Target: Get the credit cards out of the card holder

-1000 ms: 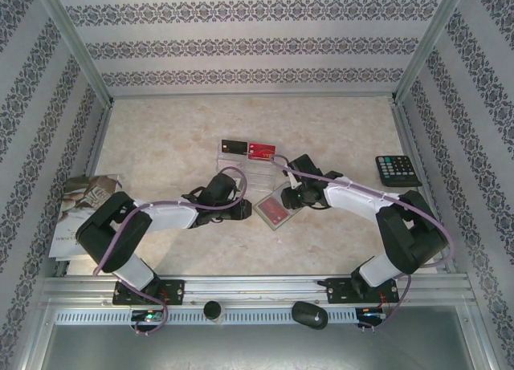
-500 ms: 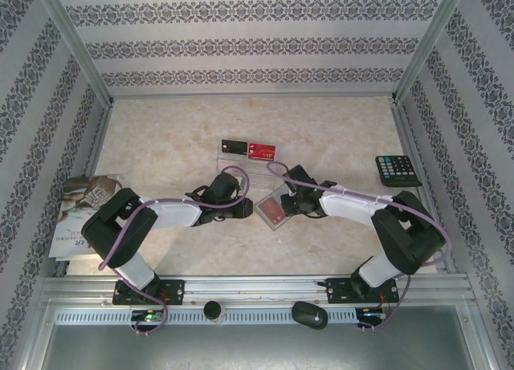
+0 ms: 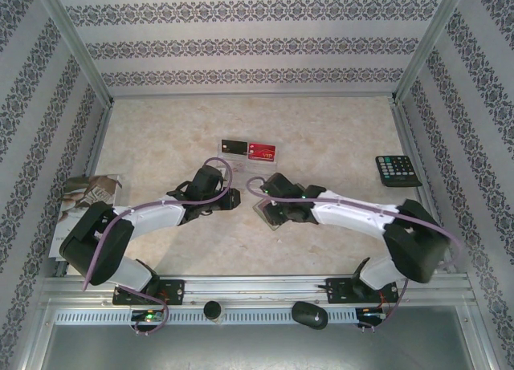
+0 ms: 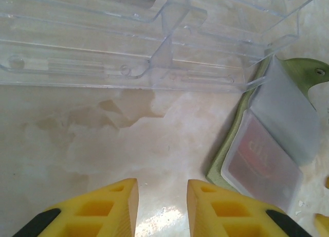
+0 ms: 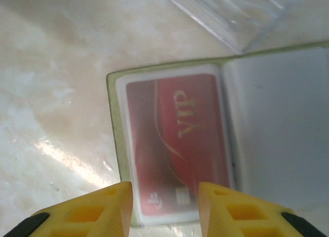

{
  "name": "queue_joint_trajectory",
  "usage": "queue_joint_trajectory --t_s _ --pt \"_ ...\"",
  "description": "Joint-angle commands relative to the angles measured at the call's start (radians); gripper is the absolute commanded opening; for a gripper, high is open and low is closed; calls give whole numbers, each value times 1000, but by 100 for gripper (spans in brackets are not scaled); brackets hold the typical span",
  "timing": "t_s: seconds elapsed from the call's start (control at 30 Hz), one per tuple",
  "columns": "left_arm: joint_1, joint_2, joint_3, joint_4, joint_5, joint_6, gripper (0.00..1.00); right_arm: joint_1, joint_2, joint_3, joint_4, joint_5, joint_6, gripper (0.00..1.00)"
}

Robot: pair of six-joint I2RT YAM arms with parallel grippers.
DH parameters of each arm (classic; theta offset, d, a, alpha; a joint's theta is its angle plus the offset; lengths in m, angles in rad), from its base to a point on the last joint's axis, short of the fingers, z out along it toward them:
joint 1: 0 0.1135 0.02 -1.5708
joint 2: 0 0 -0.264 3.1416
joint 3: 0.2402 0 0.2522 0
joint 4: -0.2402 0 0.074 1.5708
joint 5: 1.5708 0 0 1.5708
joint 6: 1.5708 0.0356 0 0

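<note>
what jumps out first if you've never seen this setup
The open card holder lies mid-table, with a red card lettered VIP in its clear pocket, directly under the open right fingers. Farther back, a black card and a second red card sit side by side. A calculator rests near the table's right edge.

The card holder (image 5: pixel 277 124) lies open near the middle of the bench (image 3: pixel 337 129), with a card (image 5: pixel 175 139) tucked in one of its halves. Just behind it stands a plastic tray (image 4: pixel 128 52), and behind that the left loose card (image 3: pixel 234 148) and the right loose card (image 3: pixel 262 152) lie side by side. A calculator (image 3: pixel 397 171) sits far right, a booklet (image 3: pixel 80 195) far left. The right pincer (image 5: pixel 164 206) hangs over the card holder; the left pincer (image 4: pixel 162 206) is just left of it.
</note>
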Motion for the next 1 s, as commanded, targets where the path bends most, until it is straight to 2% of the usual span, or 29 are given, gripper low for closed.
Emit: queue_joint_trajectory --t_s 0.0,0.13,0.43,0.47,0.57,0.63,0.67,0.97 --pt "1 -14 -1 -30 6 20 31 9 86 52 -69 17 -94 39" --pt "1 -17 -11 -27 17 19 31 14 118 55 -71 83 -89 38" --pt "0 -7 -20 -6 31 12 30 31 203 52 -45 10 -73 37" --pt "0 -10 -21 -7 35 12 30 34 209 52 -41 2 -71 34" --pt "1 -15 -21 -8 47 16 30 34 202 48 -14 -15 -53 12" --pt "0 -21 -23 -11 58 15 30 35 187 51 6 -33 -40 2" --pt "0 -24 -23 -13 60 17 30 36 183 56 17 -42 -32 0" --pt "-2 -90 -63 -21 59 5 29 36 140 131 127 -188 84 0"
